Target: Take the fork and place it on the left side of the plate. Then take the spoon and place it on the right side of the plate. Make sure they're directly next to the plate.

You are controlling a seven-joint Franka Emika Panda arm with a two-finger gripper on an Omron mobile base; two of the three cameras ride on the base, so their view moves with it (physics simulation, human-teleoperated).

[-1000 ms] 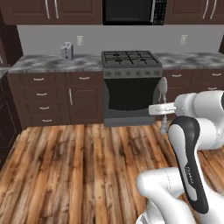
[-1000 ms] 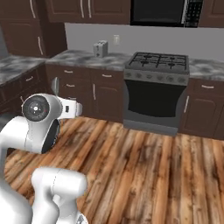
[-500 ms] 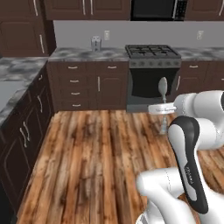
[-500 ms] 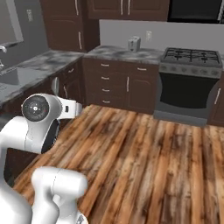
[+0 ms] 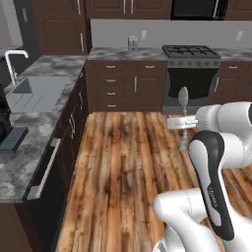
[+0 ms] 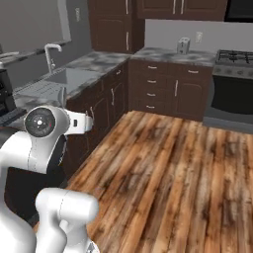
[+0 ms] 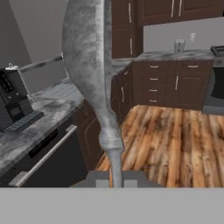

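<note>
My gripper (image 7: 116, 175) is shut on the thin handle of the spoon (image 7: 87, 65), whose silver-grey oval bowl looms large right in front of the hand camera. In the left base view the spoon (image 5: 183, 96) stands upright, bowl on top, above the white hand of the gripper (image 5: 183, 123), in mid-air over the wooden floor. The fork and the plate are out of view.
A grey stone counter (image 5: 29, 128) with a sink (image 5: 37, 93) and faucet (image 5: 15, 59) runs along the left. A black coffee machine (image 7: 13, 100) stands on it. The stove (image 5: 189, 51) and dark cabinets (image 5: 123, 86) line the back wall. Wooden floor (image 5: 123, 157) lies between.
The whole picture has slid to the right as the base turns left: the stove went right and the sink counter came into view. The spoon stays in the gripper.
</note>
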